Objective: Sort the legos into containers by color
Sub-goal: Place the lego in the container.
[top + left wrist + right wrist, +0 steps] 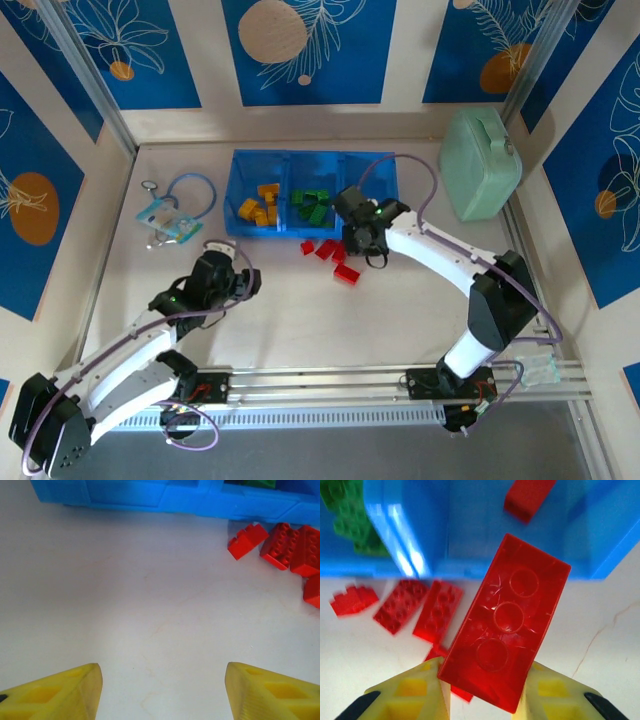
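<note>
My right gripper is shut on a red lego, held with its hollow underside toward the camera, at the front wall of the blue tray. One red lego lies in the right container and green legos in the middle one. Several red legos lie on the table in front of the tray. From above, yellow legos fill the left container and my right gripper is at the tray's front. My left gripper stands open over bare table, left of the red legos.
A pale green lidded box stands at the back right. A blue tube and a small light-blue packet lie left of the tray. An aluminium rail runs along the near edge. A single red lego lies nearest to me.
</note>
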Controlling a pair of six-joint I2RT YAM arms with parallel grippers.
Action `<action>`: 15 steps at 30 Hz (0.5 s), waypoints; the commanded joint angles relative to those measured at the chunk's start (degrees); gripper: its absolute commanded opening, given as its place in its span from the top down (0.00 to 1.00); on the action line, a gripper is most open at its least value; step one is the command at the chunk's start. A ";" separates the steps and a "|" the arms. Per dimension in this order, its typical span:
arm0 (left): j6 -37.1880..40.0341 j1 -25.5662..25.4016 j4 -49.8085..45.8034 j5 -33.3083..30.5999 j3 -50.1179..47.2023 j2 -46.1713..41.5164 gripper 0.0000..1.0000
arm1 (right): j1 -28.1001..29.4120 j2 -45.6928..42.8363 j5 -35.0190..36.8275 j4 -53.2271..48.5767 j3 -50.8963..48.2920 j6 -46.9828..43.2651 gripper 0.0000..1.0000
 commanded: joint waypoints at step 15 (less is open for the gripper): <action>-0.98 -4.34 5.66 3.63 0.78 3.38 0.34 | -6.90 4.73 -7.35 2.29 6.83 -7.08 0.24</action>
